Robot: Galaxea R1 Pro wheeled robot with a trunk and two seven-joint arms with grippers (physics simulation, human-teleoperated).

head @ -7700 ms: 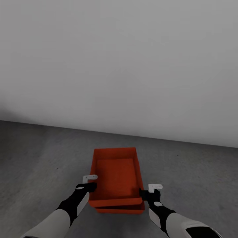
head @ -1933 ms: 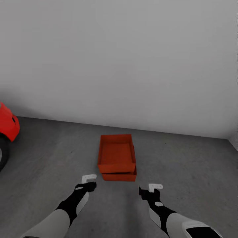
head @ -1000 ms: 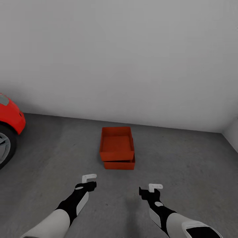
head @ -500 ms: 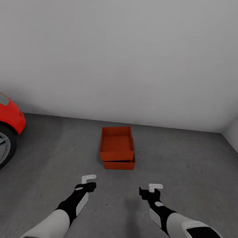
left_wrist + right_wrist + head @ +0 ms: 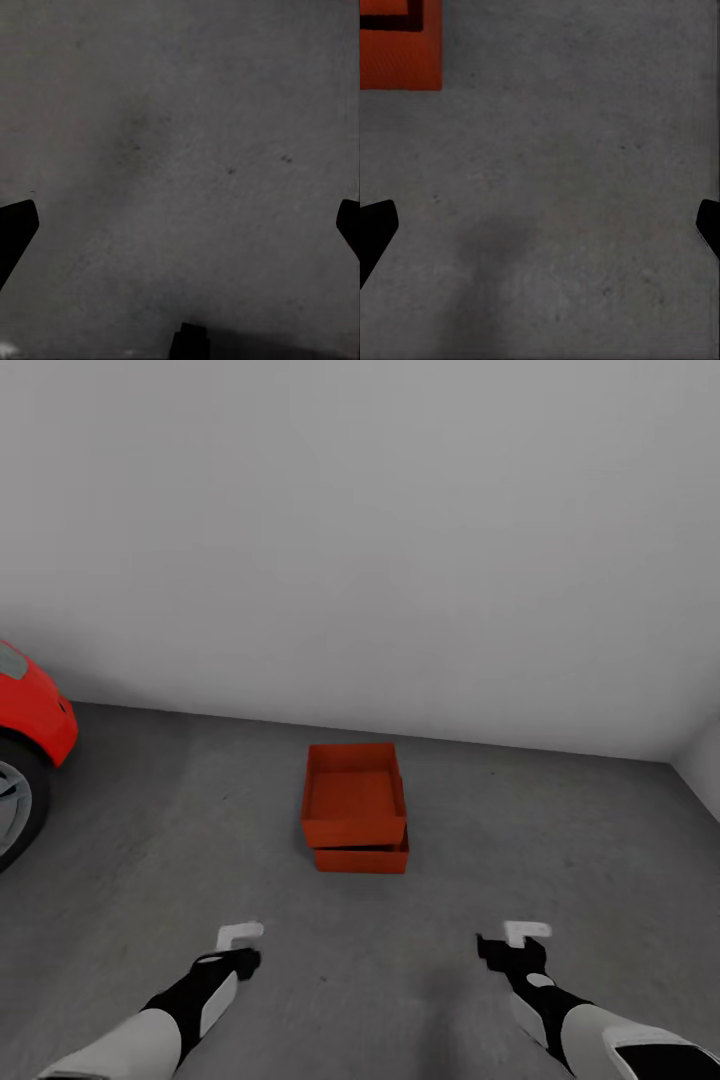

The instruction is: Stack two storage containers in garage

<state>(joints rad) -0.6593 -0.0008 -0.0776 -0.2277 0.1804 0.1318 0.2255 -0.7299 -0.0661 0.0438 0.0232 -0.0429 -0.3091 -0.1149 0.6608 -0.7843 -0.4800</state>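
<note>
One red car (image 5: 25, 740), cut off by the left edge, stands on the dark grey floor (image 5: 560, 860); one left gripper (image 5: 240, 932), fingers (image 5: 15, 232) spread wide with nothing between them, hangs over bare concrete; two storage containers (image 5: 354, 805), one stacked on the other and slightly offset, sit on the floor near the white wall (image 5: 360, 540), with open concrete on every side; a container corner (image 5: 397, 45) shows in the right wrist view; one right gripper (image 5: 526, 931), equally wide and empty, hovers well apart from the stack.
</note>
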